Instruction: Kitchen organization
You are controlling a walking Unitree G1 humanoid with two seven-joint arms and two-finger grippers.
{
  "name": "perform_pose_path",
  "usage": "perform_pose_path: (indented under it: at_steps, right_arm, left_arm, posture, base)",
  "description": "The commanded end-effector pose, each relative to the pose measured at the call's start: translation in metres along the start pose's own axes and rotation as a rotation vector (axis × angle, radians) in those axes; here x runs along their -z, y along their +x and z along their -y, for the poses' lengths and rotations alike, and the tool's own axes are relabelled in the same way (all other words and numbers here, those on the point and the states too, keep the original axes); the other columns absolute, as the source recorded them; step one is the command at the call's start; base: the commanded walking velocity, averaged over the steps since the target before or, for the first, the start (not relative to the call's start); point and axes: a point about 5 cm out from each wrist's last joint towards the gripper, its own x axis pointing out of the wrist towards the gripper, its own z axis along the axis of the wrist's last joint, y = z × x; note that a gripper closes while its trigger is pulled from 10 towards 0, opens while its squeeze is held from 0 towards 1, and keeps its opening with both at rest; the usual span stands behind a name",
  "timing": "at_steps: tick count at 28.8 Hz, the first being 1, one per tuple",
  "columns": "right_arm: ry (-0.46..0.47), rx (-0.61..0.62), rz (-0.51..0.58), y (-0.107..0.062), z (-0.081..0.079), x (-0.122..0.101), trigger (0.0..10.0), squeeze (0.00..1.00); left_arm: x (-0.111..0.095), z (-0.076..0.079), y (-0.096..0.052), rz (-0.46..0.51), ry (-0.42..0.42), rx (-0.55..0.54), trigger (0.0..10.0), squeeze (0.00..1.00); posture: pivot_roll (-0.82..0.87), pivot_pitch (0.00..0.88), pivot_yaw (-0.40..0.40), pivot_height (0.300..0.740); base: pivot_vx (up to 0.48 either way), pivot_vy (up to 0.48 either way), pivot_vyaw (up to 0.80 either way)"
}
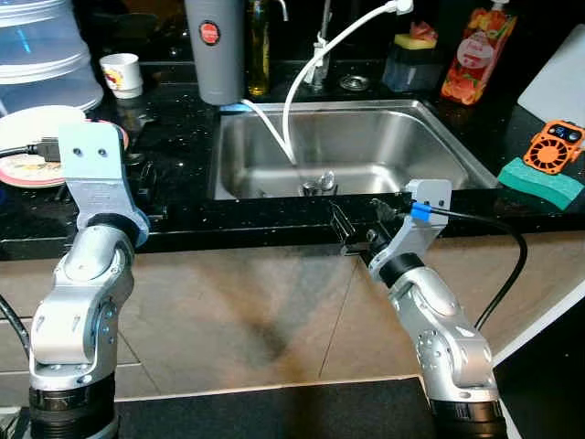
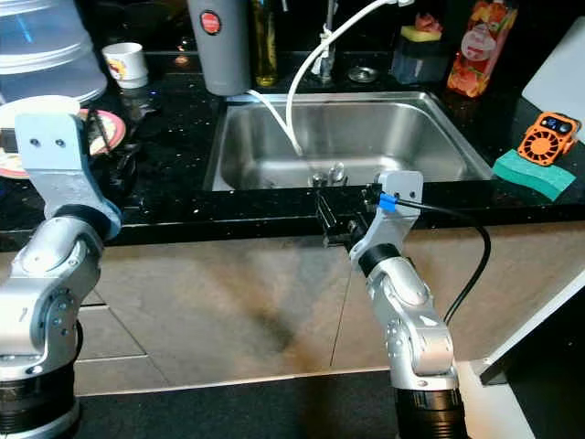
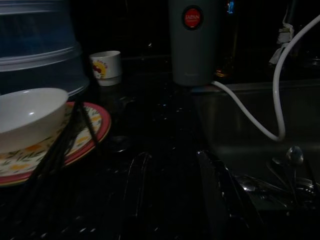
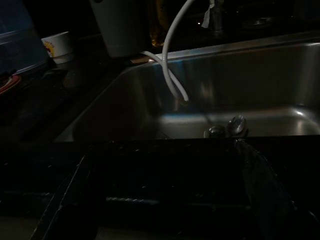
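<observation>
Two or three metal spoons lie at the drain of the steel sink. My right gripper is open at the counter's front edge, just in front of the sink, with nothing between its fingers. My left gripper hovers open over the black counter left of the sink. Beside it a white bowl sits on a red-rimmed plate, with black chopsticks leaning on the plate.
A grey tumbler and an oil bottle stand behind the sink, and a small cup stands left of it. A white hose hangs into the basin. Clear tubs stand far left. A green sponge, orange fan and red pouch are right.
</observation>
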Motion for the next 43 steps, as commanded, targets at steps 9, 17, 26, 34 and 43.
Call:
perform_pose_path:
  at_steps: [9,17,26,34,43]
  right_arm:
    - [0.004,-0.011,-0.016,0.0008,-0.0009,0.0048,10.0,0.00]
    - [0.003,-0.012,-0.016,0.0007,-0.0006,0.0043,10.0,0.00]
    - [0.004,-0.011,-0.017,0.0005,-0.0001,0.0042,10.0,0.00]
    - [0.003,-0.015,-0.023,0.0008,0.0001,0.0046,10.0,0.00]
    - [0.002,-0.018,-0.034,0.0010,0.0000,0.0057,10.0,0.00]
  left_arm:
    - [0.0012,0.0007,-0.0008,0.002,-0.038,0.011,10.0,0.00]
    - [0.0001,0.0025,-0.0018,0.008,-0.048,0.019,10.0,0.00]
    - [-0.0011,0.0031,-0.0028,0.028,-0.036,0.015,10.0,0.00]
    - [0.0016,0.0043,-0.0043,0.020,-0.022,0.014,10.0,0.00]
    - [0.0051,0.0051,-0.0057,0.007,-0.022,0.014,10.0,0.00]
  posture:
    - [0.01,0.101,-0.019,0.740]
    - [0.01,0.103,-0.019,0.740]
    - [0.01,0.110,-0.020,0.740]
    - [0.01,0.114,-0.023,0.740]
    - [0.01,0.115,-0.024,0.740]
  base:
    - [0.325,0.000,0.00]
    - [0.358,0.000,0.00]
    - [0.150,0.000,0.00]
    - [0.000,0.000,0.00]
    - [0.000,0.000,0.00]
